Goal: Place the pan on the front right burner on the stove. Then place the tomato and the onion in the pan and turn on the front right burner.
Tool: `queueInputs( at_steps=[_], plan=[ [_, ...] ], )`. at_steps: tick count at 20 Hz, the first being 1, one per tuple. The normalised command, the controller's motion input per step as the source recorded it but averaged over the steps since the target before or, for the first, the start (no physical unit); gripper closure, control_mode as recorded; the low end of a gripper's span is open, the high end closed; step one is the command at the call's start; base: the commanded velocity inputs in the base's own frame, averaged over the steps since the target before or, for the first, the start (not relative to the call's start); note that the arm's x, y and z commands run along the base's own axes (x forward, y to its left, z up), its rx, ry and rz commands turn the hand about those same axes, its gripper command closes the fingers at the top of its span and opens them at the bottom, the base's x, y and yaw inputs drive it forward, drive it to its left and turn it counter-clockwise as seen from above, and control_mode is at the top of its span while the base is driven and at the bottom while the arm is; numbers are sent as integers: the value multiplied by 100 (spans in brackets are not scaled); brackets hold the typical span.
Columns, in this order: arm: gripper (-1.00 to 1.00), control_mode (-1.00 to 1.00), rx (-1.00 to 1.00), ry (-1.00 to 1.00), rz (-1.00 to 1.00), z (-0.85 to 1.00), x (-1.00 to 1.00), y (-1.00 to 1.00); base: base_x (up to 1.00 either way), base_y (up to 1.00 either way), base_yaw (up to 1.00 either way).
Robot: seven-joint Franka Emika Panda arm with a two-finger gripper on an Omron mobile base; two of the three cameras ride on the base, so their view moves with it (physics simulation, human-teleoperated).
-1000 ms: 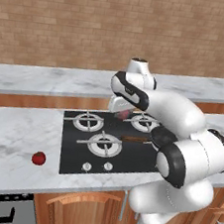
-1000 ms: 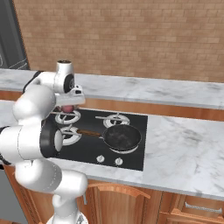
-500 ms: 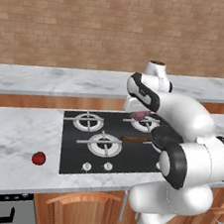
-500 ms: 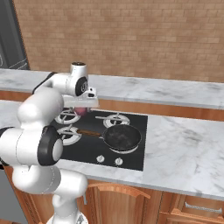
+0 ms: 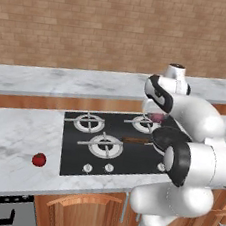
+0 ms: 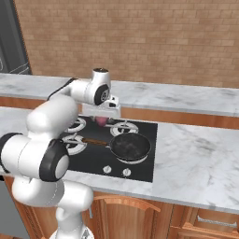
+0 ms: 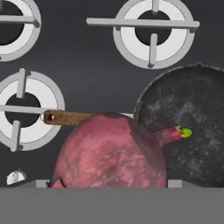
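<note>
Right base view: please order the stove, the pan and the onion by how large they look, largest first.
1. stove, clearly largest.
2. pan, about as wide as one burner.
3. onion, smallest; partly hidden under the hand, so only part of it shows.

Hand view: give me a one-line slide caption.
Held onion carried above the stove, with the empty pan on its burner just ahead.

You see a matt black pan [image 7: 186, 118] with wooden handle, dull-skinned onion [image 7: 111, 153], glossy tomato [image 5: 39, 160], marble-look counter [image 6: 196, 163].
</note>
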Motion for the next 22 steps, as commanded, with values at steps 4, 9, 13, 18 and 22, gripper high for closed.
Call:
queueInputs(
  at_steps=[4, 9, 13, 18, 22],
  plan=[
    [100, -100, 0, 2, -16, -4, 0, -60, 0, 0, 0],
    [100, -100, 0, 7, -16, -17, 0, -56, 0, 0, 0],
    [100, -100, 0, 7, -15, -32, 0, -42, 0, 0, 0],
    [100, -100, 0, 6, -12, -38, 5, -25, 0, 0, 0],
    [100, -100, 0, 3, -9, -39, 18, -10, 0, 0, 0]
  ],
)
